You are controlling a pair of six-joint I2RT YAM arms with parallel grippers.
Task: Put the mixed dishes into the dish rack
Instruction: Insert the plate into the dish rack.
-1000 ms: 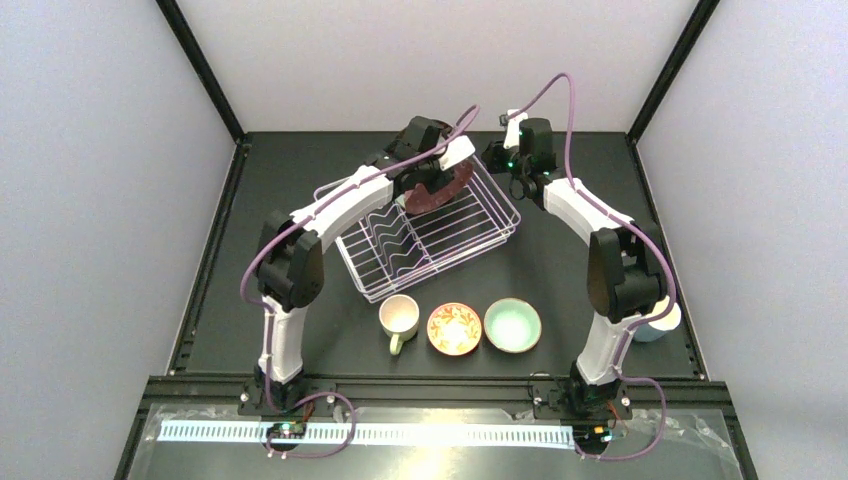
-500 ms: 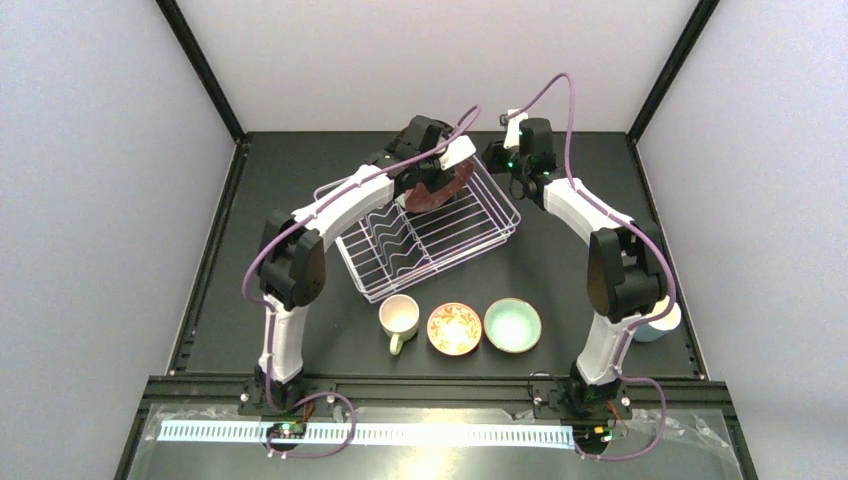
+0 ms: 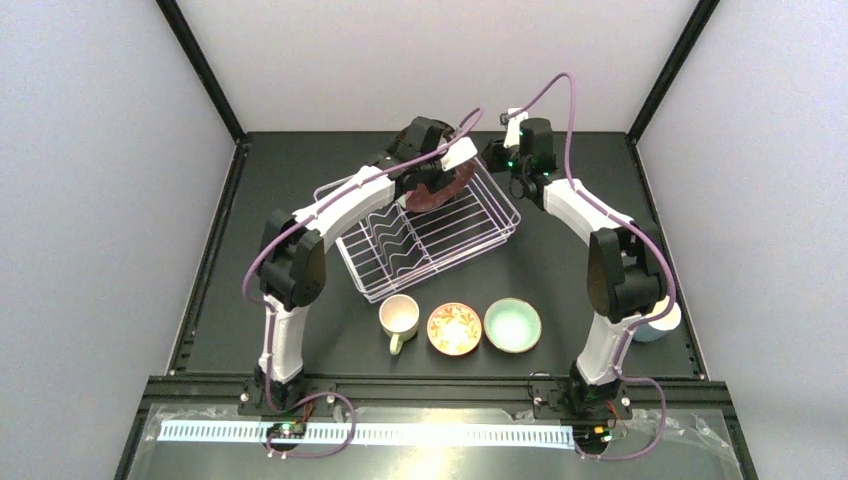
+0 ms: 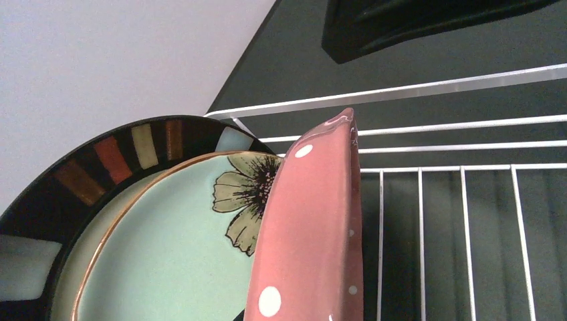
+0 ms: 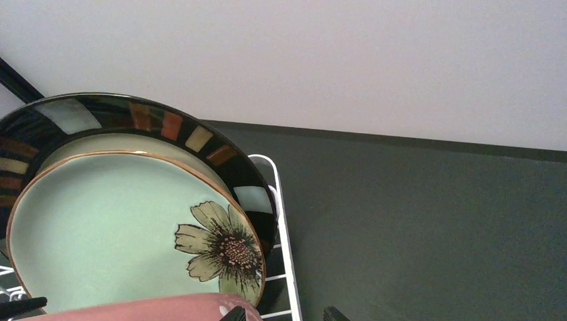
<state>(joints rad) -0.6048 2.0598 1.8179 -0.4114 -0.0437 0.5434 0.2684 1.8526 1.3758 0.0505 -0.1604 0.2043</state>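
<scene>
While the left gripper (image 3: 432, 180) clamps the pink dotted scalloped plate (image 4: 311, 234), settle it upright in the dish rack (image 3: 455, 238), right gripper (image 5: 282, 313) jaws wide, empty.

No text, label or number can be read in any view. Only patterns are borne by the plates (image 4: 167, 267) (stripes, a flower, dots).

Pale grey walls close the scene: a back wall (image 3: 430, 60) across the top, a left wall (image 3: 90, 200) and a right wall (image 3: 770, 200). Black posts (image 3: 200, 70) slant down from both upper corners to a dark tabletop (image 3: 290, 170). A white light strip (image 3: 400, 433) glows along the bottom edge.
</scene>
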